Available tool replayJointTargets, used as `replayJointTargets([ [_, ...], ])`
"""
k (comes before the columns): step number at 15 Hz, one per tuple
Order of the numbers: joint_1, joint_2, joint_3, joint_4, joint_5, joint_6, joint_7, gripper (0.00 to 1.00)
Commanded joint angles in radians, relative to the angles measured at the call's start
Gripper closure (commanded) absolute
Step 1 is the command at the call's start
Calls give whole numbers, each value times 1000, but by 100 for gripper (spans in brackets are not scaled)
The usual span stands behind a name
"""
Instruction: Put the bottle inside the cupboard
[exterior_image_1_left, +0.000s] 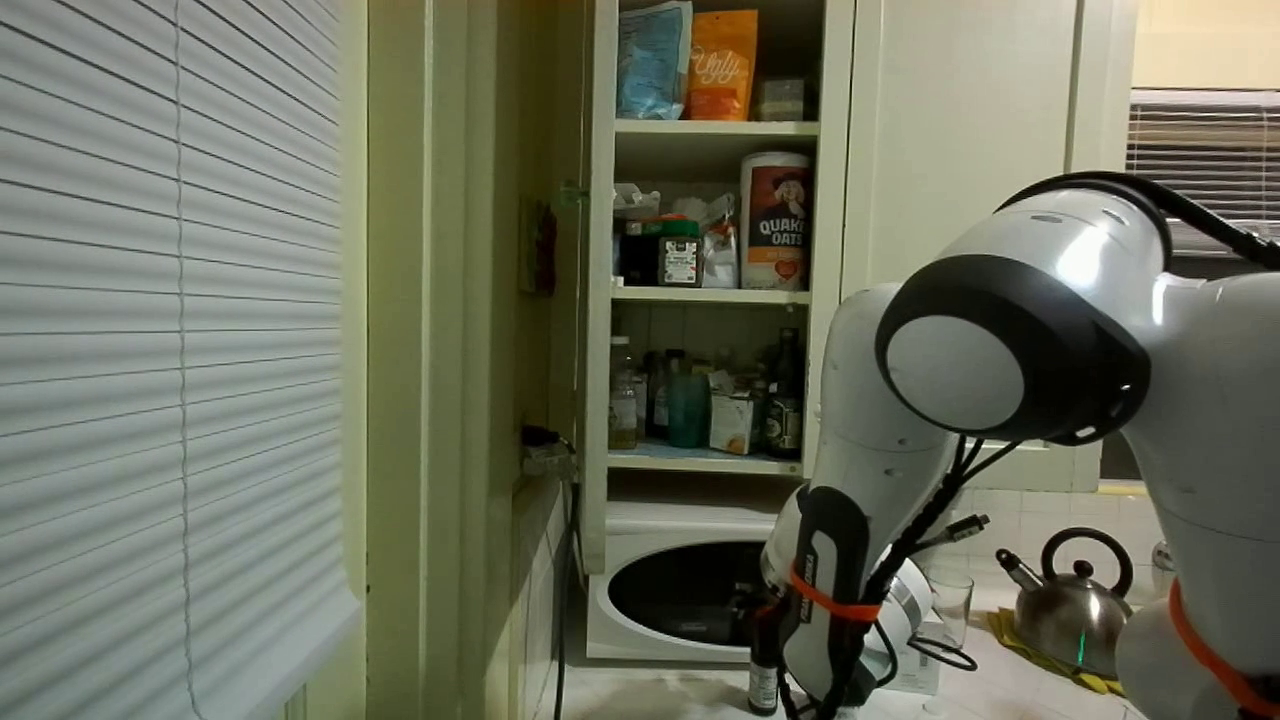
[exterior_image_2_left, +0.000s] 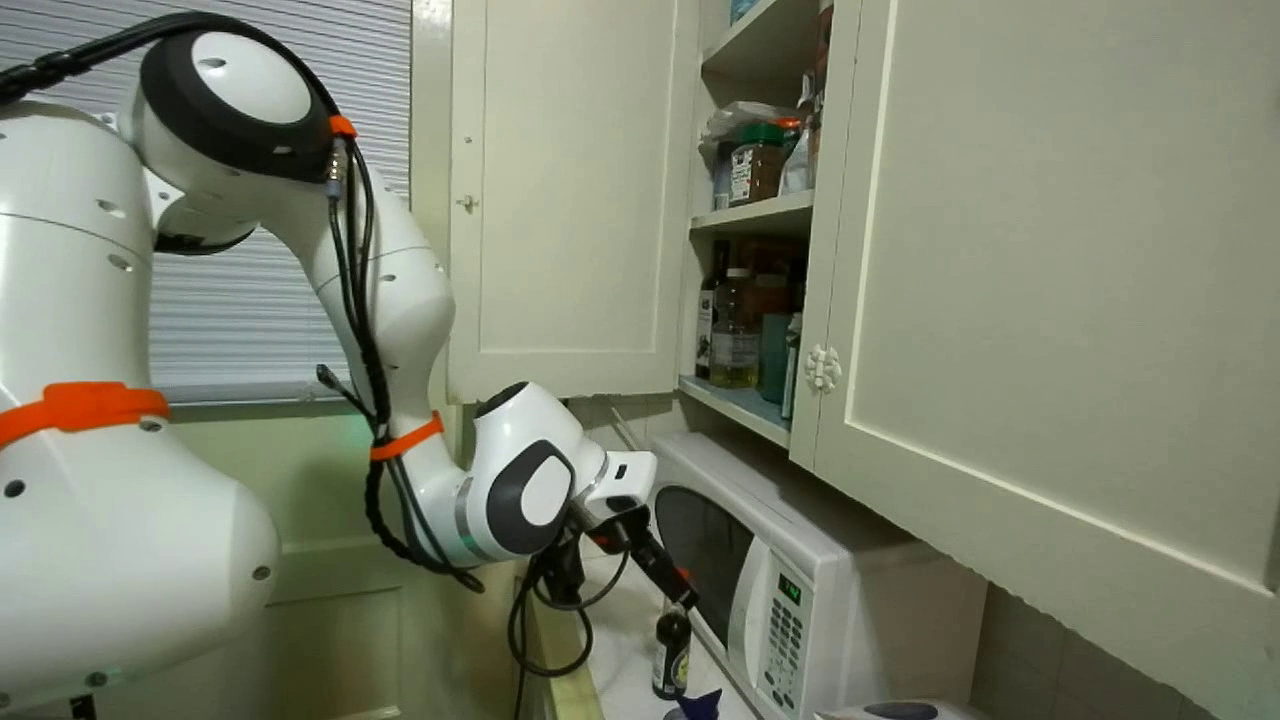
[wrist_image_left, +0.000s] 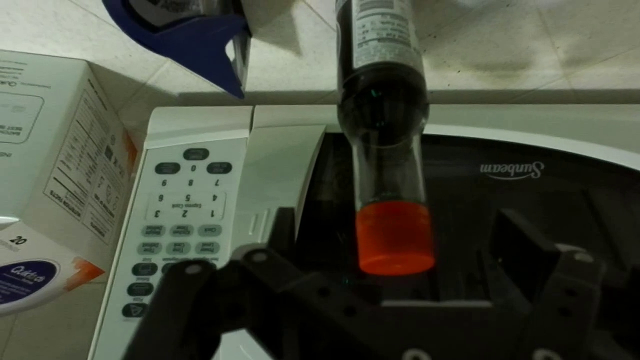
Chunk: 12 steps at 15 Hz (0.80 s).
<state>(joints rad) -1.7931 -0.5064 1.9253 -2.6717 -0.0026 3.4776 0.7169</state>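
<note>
**Dark bottle (wrist_image_left: 384, 125) stands upright outside the cupboard (exterior_image_1_left: 710, 296)**

The bottle is on the table (wrist_image_left: 590, 45), just in front of the microwave (exterior_image_2_left: 830, 575). It looks like glass, so expect it to be stiff, smooth and breakable; dark liquid (wrist_image_left: 380, 107) seems to reach its shoulder, which likely makes it bottom-heavy. The clear neck (wrist_image_left: 388, 172) under the orange-red cap (wrist_image_left: 396, 237) seems the best place to take hold, since a loose pinch could let it swing or slide. The fingers (wrist_image_left: 522, 255) are wide apart and hold nothing; the wrist view shows the cap between them, a gap either side.
</note>
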Motion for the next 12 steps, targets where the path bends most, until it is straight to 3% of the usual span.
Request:
replayJointTargets([
  [1,-41,-24,67,-7,70,-5,-28,3],
  [4,-45,-25,74,-6,88,-20,-32,10],
  [12,-46,-20,91,-3,106,-51,-33,10],
])
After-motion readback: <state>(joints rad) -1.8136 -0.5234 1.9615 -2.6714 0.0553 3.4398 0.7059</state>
